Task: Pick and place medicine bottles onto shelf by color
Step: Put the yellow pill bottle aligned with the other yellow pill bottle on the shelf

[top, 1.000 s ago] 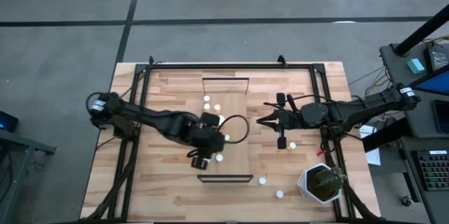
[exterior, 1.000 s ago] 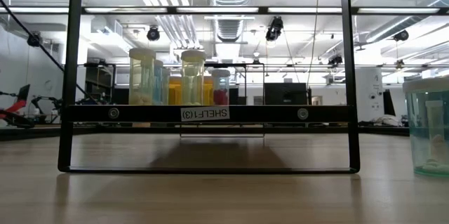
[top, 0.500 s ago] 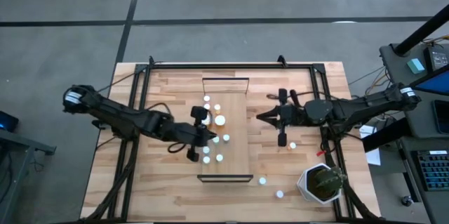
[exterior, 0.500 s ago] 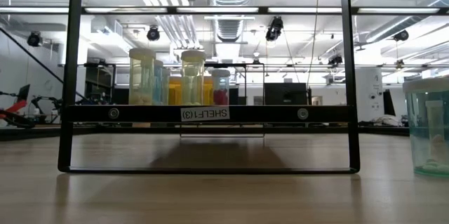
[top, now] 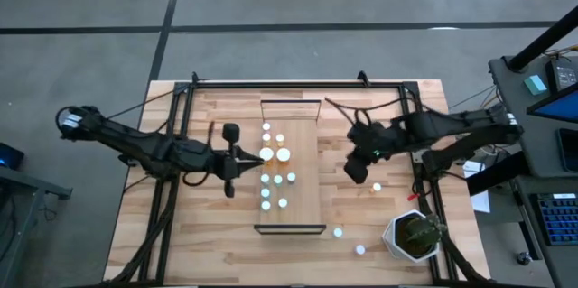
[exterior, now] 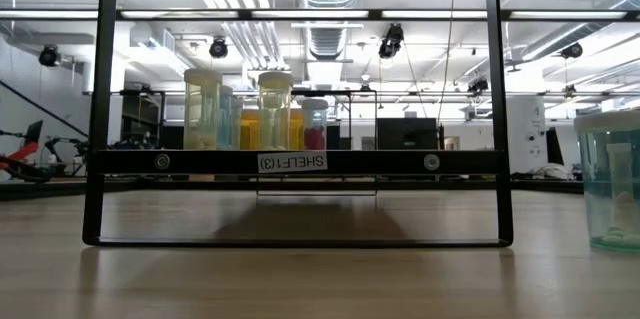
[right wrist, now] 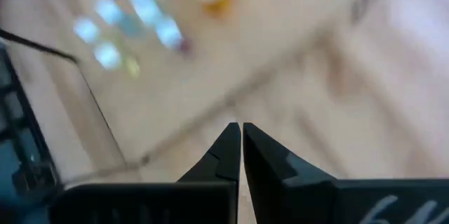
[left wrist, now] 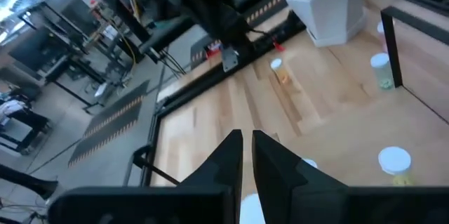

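Observation:
The shelf (top: 307, 216) is a light-wood plank in the middle of the table, with dark rails at its ends. Several white-capped medicine bottles (top: 275, 178) stand on it; in the low view they show as yellow, orange and red bodies (exterior: 275, 109). Loose bottles stand on the table at the right (top: 377, 187) and near the front (top: 338, 231). My left gripper (top: 254, 155) hangs shut just left of the shelf, pointing at it, with nothing between its fingers (left wrist: 245, 137). My right gripper (top: 355, 171) is shut and empty, slanting down above the table right of the shelf (right wrist: 240, 128).
A potted green plant in a white pot (top: 414, 236) stands at the near right corner. A large clear bottle (exterior: 612, 184) shows at the low view's right edge. Black frame bars run along the table's left and right sides (top: 167, 198).
My left gripper has drawn back from above the shelf's near part toward the table's left edge and now lies nearly level beside the shelf. The bottles on the shelf stay upright. My right gripper has sunk a little, rolled and tipped its fingers downward.

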You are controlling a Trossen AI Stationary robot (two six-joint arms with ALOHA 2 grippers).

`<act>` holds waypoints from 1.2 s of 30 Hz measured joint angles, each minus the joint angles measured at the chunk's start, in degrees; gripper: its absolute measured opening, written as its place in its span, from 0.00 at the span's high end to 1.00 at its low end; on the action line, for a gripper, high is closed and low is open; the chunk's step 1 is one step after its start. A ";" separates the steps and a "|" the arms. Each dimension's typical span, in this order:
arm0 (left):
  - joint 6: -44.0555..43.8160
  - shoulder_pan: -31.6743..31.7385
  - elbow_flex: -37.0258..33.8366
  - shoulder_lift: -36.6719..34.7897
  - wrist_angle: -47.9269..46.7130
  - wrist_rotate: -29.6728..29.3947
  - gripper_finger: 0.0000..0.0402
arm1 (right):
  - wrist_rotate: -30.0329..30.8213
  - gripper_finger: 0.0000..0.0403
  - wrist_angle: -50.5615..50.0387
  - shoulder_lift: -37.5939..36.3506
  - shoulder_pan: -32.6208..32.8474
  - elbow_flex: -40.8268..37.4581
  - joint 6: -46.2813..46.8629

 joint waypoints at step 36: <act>-1.13 -0.16 -4.28 -13.01 5.70 0.26 0.96 | -23.39 0.41 -9.53 1.78 1.79 -15.50 28.66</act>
